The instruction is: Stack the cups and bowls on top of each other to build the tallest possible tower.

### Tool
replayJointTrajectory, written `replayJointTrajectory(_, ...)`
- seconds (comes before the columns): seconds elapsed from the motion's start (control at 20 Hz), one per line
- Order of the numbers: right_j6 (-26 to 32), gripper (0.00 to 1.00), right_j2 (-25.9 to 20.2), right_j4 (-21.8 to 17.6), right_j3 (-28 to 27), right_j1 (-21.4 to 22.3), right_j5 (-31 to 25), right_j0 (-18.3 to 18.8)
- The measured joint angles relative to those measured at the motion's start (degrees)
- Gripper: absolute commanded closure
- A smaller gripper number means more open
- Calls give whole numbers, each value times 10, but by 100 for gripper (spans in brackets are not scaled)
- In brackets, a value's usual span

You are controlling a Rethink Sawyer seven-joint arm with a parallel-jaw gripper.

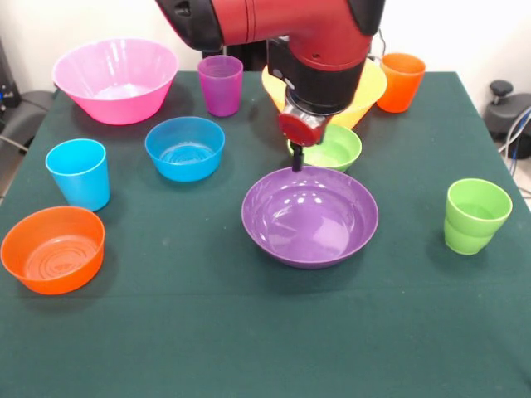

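Dark green cloth (249,348) covers the table. Bowls: purple bowl (309,217) directly below the black gripper (297,159); green bowl (332,148) just behind it; yellow-orange bowl (365,91); blue bowl (185,148); pink bowl (115,79); orange bowl (52,249). Cups: purple cup (220,84), orange cup (401,81), sky-blue cup (78,173), lime-green cup (476,215). Arm (290,25): red and black.

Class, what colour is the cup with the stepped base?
Lime green; the cup shows best in the front view, at the right.
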State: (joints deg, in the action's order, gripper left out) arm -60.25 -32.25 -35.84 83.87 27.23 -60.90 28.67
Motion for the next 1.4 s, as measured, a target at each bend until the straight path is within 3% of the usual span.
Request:
replayJointTrajectory(0.5,0,0,16,-7,44,-17,8,-4)
replayJointTrajectory(1.05,0,0,16,-7,82,-50,126,7)
replayJointTrajectory(1.4,0,0,16,-7,98,-48,154,16)
